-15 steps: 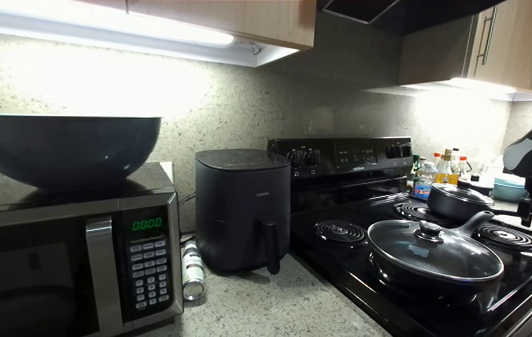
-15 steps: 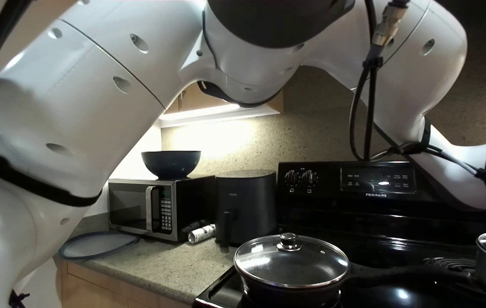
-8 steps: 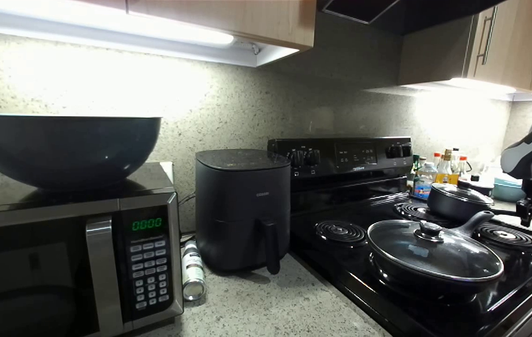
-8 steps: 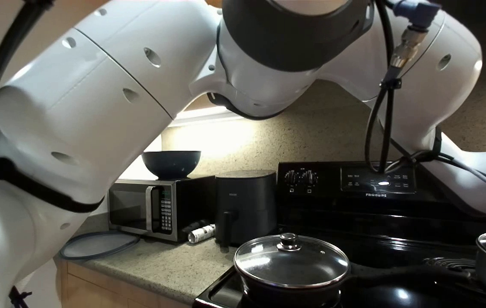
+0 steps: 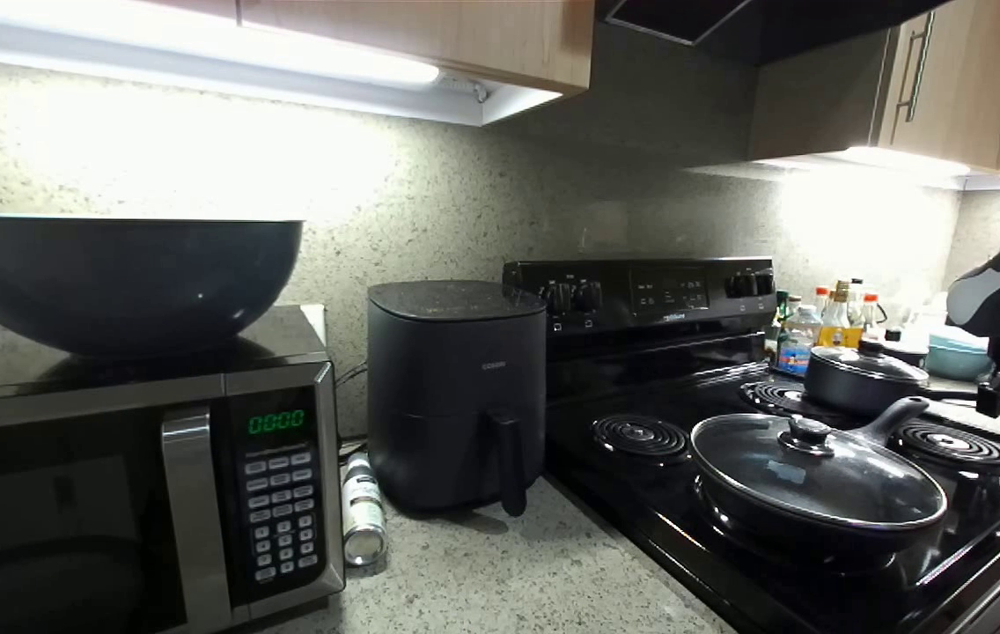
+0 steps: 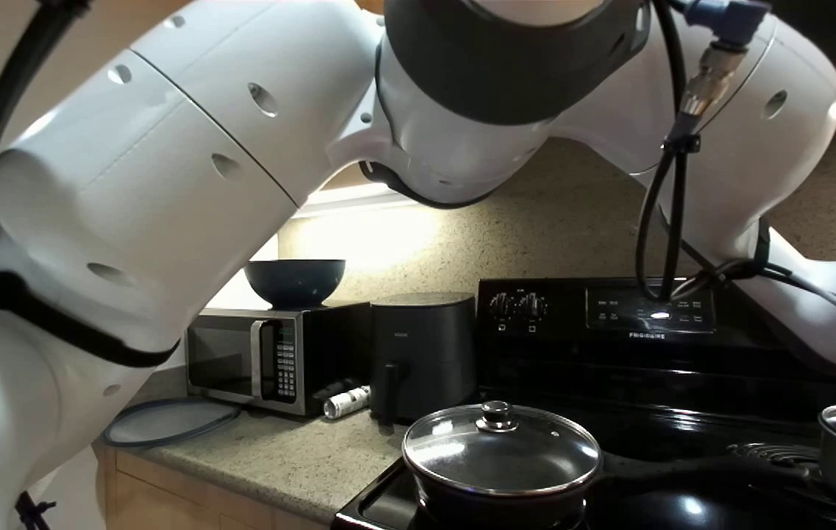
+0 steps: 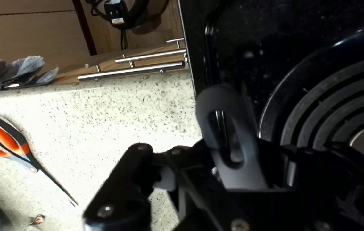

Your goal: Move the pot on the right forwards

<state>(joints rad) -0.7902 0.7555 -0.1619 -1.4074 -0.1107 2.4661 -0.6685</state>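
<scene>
Gripper (image 7: 231, 147) clenched on looped handle (image 7: 247, 141), presumably so I can draw pot (image 5: 856, 390) forwards without touching its lid (image 5: 850, 364). Pot sits rear right on stove (image 5: 698, 396); front coil (image 5: 956, 446) probably my target.

On the display (image 5: 276, 422) of the microwave (image 5: 135, 497), at the near left, 0000 is shown in green digits; the marks on its keypad (image 5: 286, 519) are too small to be read. On the front of the air fryer (image 5: 456, 387), to the right, COSORI can be faintly made out. On the stove's back panel (image 6: 569, 324), FRIGIDAIRE is lettered in white. The print on the can (image 5: 364, 515), the far-right bottle label (image 5: 792, 359) and the sticker (image 7: 118, 21) cannot be read.
</scene>
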